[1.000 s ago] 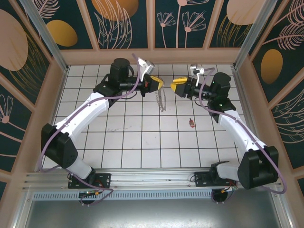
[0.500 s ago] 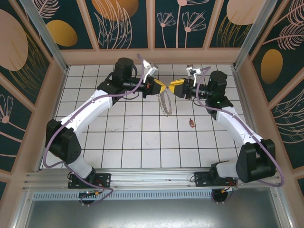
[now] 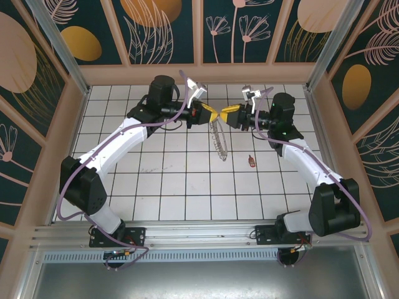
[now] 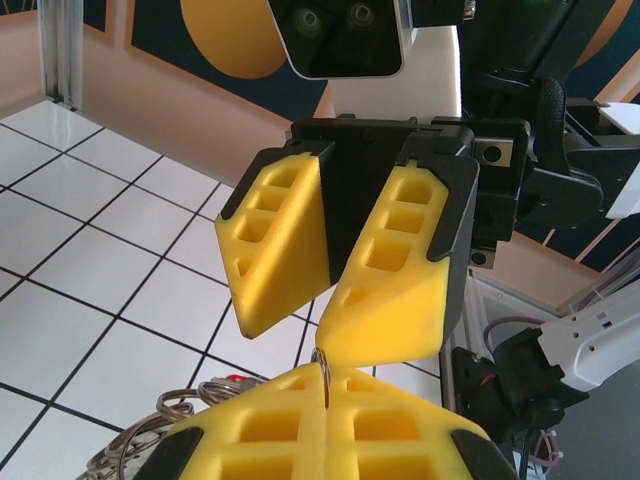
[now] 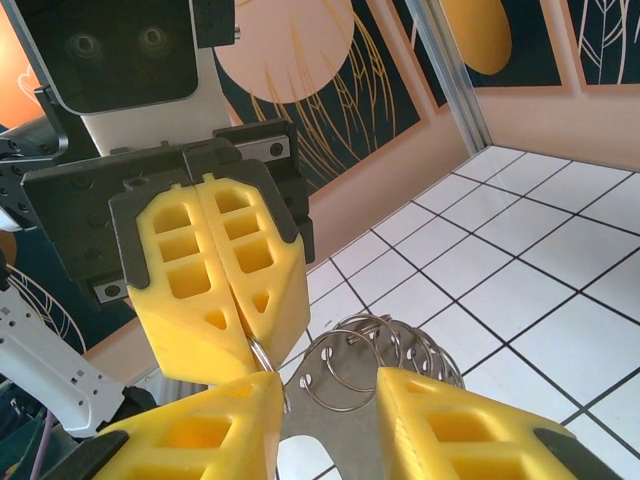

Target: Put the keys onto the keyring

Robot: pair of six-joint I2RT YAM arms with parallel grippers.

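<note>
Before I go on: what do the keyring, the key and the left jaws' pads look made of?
Keyring: metal, it seems; thin silvery wire coils with bright glints. Key: red-brown head, perhaps plastic or coated; too small to tell. Pads of the left jaws: matte yellow with moulded hollow cells, likely plastic or firm rubber.

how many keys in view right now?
1: the red-headed key lies flat on the tiles, right of the keyring dangling from the left gripper. More could be hidden among the ring's loops.
</note>
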